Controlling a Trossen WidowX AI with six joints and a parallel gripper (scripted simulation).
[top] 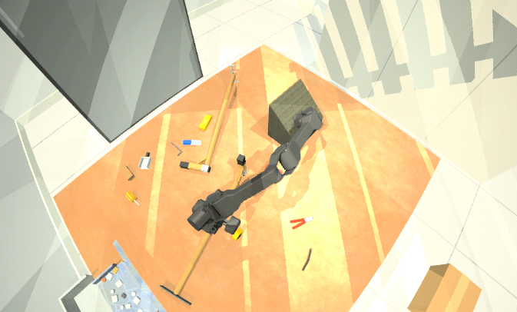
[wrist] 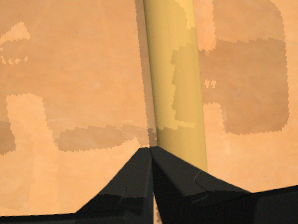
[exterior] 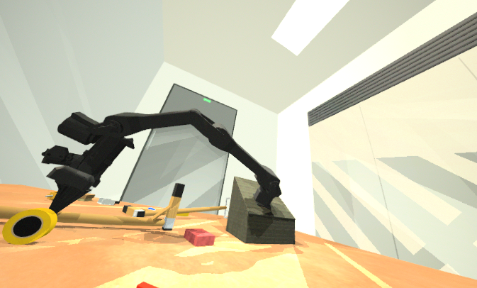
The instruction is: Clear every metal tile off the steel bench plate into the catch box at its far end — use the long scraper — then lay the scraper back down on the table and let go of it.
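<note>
Lying along the table (top: 322, 247) (exterior: 90, 257) (wrist: 85, 60), the long scraper (top: 192, 261) (exterior: 108, 218) (wrist: 175, 65) has its wide dark blade (top: 175, 294) at one end and an upright, black-tipped grip (top: 240, 159) (exterior: 176, 201) at the other. The arm reaches over its shaft, and the gripper (top: 213, 229) (exterior: 52, 210) (wrist: 149, 156) points down there, fingertips pressed together with nothing held between them; in the wrist view they meet right at the shaft's edge, though whether they touch it I can't tell. A yellow tape roll (top: 236, 234) (exterior: 8, 228) stands on its rim near the shaft. Across the scraper from the roll is a long fork-ended tool (top: 220, 120) (exterior: 204, 208), and on the roll's side, farther out, lie red-handled pliers (top: 299, 220). Past the scraper's blade end, apart from it, the steel bench plate (top: 139, 283) has many pale tiles (top: 114, 298) scattered over it, plus a few orange and dark pieces.
</note>
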